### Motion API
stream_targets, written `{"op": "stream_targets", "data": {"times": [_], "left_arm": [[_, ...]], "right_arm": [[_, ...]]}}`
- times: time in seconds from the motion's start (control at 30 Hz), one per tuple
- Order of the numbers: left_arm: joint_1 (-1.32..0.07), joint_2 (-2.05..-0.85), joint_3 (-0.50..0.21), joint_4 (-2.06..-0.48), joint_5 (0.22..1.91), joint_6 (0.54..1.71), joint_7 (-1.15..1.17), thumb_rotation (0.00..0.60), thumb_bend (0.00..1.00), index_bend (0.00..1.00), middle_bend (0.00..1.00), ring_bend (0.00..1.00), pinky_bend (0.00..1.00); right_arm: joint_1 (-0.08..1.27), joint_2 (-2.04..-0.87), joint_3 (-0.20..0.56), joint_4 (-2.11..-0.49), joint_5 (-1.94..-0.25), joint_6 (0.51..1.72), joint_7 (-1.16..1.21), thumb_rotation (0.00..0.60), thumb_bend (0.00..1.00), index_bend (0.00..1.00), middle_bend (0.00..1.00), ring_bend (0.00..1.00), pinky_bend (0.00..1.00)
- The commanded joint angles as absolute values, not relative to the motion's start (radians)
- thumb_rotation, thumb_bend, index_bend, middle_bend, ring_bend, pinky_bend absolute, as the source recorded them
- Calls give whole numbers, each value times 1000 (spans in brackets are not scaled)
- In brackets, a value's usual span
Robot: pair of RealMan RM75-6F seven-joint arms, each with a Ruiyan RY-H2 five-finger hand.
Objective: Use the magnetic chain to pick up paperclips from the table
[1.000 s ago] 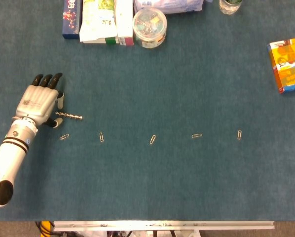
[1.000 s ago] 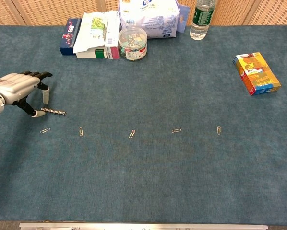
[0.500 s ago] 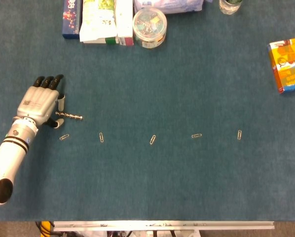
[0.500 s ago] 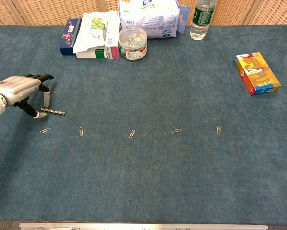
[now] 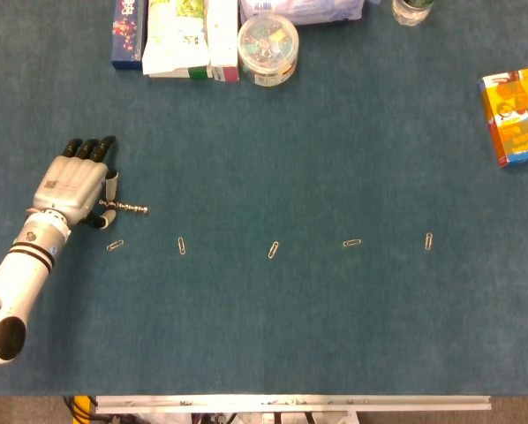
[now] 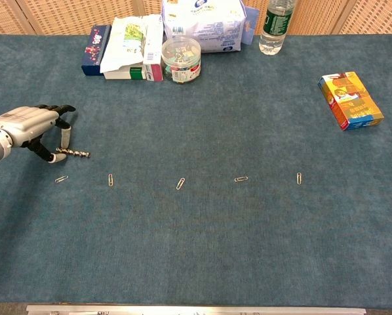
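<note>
The left hand is open around one end of the short, beaded, silver magnetic chain, which lies straight on the table above the paperclips

Left hand over the near end of the chain, so contact between fingertips and links too small to tell in either view. Forearm cut off by the left edge in the chest view. Right hand out of both views. Bottle cropped at the top edge, only the base showing in the head view. White bag and boxes at the far side also clipped by the top edge. Contents of the round tub a coloured blur. Paperclips mere slivers, shapes barely readable.
</note>
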State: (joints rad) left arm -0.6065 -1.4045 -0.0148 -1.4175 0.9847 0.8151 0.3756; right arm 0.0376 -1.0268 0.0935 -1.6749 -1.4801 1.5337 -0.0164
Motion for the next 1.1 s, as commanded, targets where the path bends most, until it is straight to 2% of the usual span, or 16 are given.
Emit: {"op": "stream_targets", "data": {"times": [0.03,0.27,0.63,1.1], "left_arm": [[-608,-1409,-14,-1413,984,814,375,600,281,507,0,0,22],[-612,-1413,-10,-1408,980,815,380,600,329,521,0,0,22],[-614,-1406,-1,-1412,970,815,390,600,330,518,0,0,22],[-617,-1398,11,-1423,951,813,403,600,330,469,0,0,22]], "right_arm": [[37,-1026,94,-1675,-1480,1535,-16,600,109,179,163,114,160],[37,-1026,93,-1675,-1479,1533,-15,600,109,179,163,114,160],[37,-1026,93,-1676,-1480,1533,-17,600,109,179,163,114,160],[37,-1026,93,-1677,-1481,1534,-17,600,109,178,163,114,161]]}}
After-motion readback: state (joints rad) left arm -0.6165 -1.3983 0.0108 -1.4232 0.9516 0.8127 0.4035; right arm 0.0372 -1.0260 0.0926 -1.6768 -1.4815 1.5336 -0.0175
